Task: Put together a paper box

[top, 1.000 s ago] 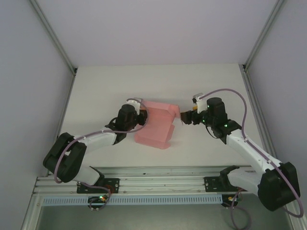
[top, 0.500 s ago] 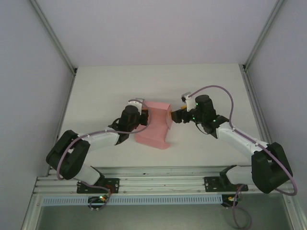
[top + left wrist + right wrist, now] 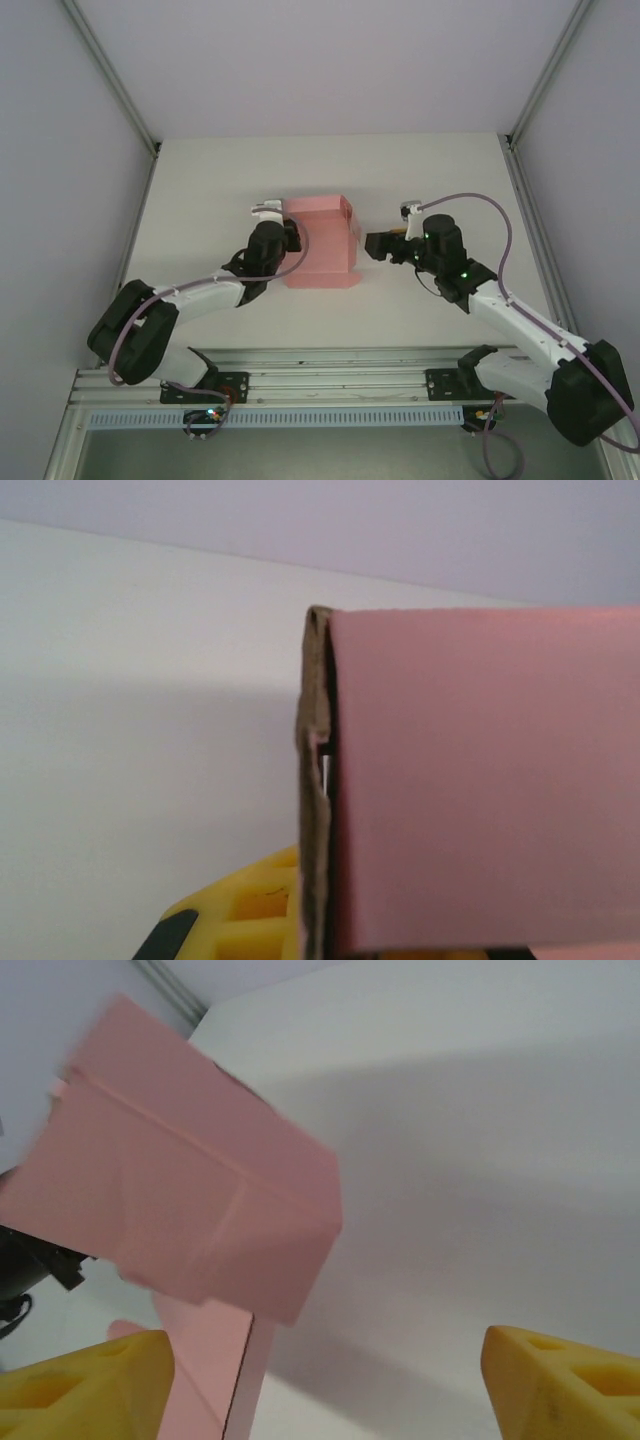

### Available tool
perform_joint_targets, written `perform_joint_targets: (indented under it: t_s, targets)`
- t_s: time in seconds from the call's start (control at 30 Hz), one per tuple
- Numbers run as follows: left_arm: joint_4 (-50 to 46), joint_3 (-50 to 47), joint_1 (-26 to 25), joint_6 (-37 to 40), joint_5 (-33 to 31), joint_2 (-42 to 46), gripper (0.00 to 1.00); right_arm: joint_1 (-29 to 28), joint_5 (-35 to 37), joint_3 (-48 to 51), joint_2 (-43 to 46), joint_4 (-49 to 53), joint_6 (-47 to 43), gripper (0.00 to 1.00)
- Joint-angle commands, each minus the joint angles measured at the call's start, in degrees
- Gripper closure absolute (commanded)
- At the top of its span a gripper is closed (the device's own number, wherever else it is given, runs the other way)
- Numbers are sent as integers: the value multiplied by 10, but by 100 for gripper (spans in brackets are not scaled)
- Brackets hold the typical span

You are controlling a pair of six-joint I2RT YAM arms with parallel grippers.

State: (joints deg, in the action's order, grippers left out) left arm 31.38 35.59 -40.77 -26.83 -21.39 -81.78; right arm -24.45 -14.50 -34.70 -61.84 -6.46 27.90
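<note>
The pink paper box stands partly folded in the middle of the table, with a raised panel at the back and a flap lying towards the front. My left gripper is shut on the box's left edge. In the left wrist view the card's brown cut edge runs upright beside a yellow finger. My right gripper is open just right of the box, a small gap away. Its yellow fingertips stand wide apart, and the box hangs ahead and to the left with nothing gripped.
The white table is walled by pale panels on three sides, with metal posts at the back corners. An aluminium rail carrying both arm bases runs along the near edge.
The right gripper has pulled back to the right, off the box, and opened a little wider. The box now stands squarer and further back, and the left gripper has moved with it.
</note>
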Motion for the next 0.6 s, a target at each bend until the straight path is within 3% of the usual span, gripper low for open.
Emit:
perform_joint_targets:
  t_s: [0.0,0.13,0.2,0.27,0.37,0.43,0.5,0.57]
  targets:
    - [36,-4,5,-28,-17,15,100,-4,-95,3,-48,-82,71,23]
    - [36,-3,5,-31,-13,20,100,-11,-115,-24,-103,-122,76,31]
    - [33,-5,8,-36,-10,23,100,-10,-118,-30,-119,-141,76,44]
    - [36,-7,10,-40,-4,25,100,-10,-134,-38,-134,-151,78,48]
    - [51,-12,25,-57,32,29,100,-10,-166,-40,-157,-180,94,67]
    - [62,-17,50,-89,80,30,100,-1,-197,-31,-164,-217,124,86]
    - [106,-35,69,-102,114,30,100,12,-228,-8,-164,-299,171,94]
    - [149,-48,78,-97,131,28,100,22,-259,7,-167,-374,220,96]
